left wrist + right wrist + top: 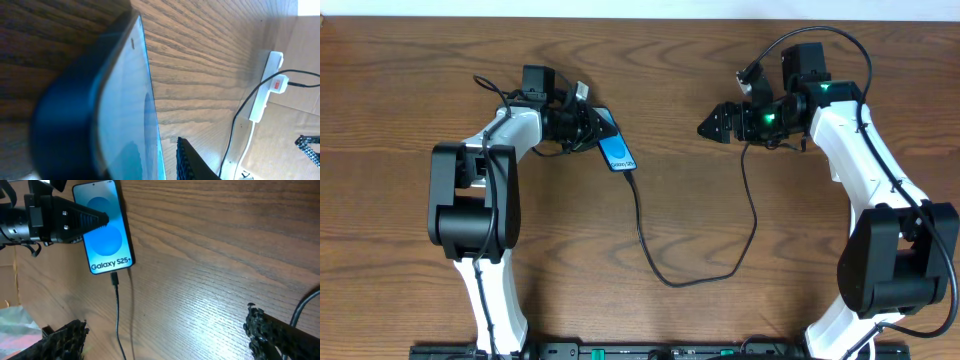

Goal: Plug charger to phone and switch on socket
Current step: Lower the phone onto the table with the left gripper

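The phone (107, 235) is tilted up from the wooden table, its blue screen reading "Galaxy S25+"; it also shows as phone (617, 152). The charger's thin black cable (117, 315) ends in a connector seated in the phone's bottom edge, and the cable (650, 255) loops across the table toward the right arm. My left gripper (588, 125) straddles the phone's upper end, slightly open, with a gap between one finger (192, 162) and the phone's edge (150, 100). My right gripper (162, 335) hovers open and empty over bare wood right of the cable. The white socket (260, 100) lies far off, a red-marked plug in it.
The right arm's own black cables (860, 50) hang around its wrist. A brown surface like cardboard (295, 125) lies under and behind the socket. A crumpled pale bag (15, 325) shows at the left edge of the right wrist view. The table's front edge (640, 350) carries the arm bases.
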Robot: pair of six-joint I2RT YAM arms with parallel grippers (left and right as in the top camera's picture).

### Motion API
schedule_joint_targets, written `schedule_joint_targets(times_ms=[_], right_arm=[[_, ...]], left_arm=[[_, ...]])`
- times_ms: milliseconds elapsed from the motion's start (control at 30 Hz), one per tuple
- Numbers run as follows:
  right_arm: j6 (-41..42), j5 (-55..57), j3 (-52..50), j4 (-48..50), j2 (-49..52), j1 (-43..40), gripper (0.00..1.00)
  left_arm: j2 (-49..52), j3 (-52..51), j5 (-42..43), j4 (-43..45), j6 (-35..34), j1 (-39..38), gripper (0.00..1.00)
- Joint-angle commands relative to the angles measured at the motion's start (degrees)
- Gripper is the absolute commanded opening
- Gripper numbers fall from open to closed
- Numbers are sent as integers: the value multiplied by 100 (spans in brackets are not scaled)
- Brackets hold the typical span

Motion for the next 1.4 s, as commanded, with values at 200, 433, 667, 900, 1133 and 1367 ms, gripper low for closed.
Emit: schedule_joint_targets(times_ms=[200, 433, 667, 900, 1133, 1367], right_arm=[[-94, 24, 81, -20, -33, 13, 99], [-94, 28, 81, -20, -33, 13, 99], [-94, 92, 81, -37, -33, 13, 99], [-94, 129, 81, -35, -33, 13, 99], [-94, 133, 81, -35, -33, 13, 99], [-96, 133, 81, -37, -33, 13, 99]], left_arm=[[-9, 70, -791, -450, 55, -4, 29], [-9, 70, -1139, -697, 57, -4, 42], [-11, 70, -1513, -866, 50, -2, 59], [-11, 70, -2201, -1349, 57, -2, 63], [-146, 127, -2208, -1519, 59, -2, 67], [-741, 127, -2203, -1541, 85, -2, 68]])
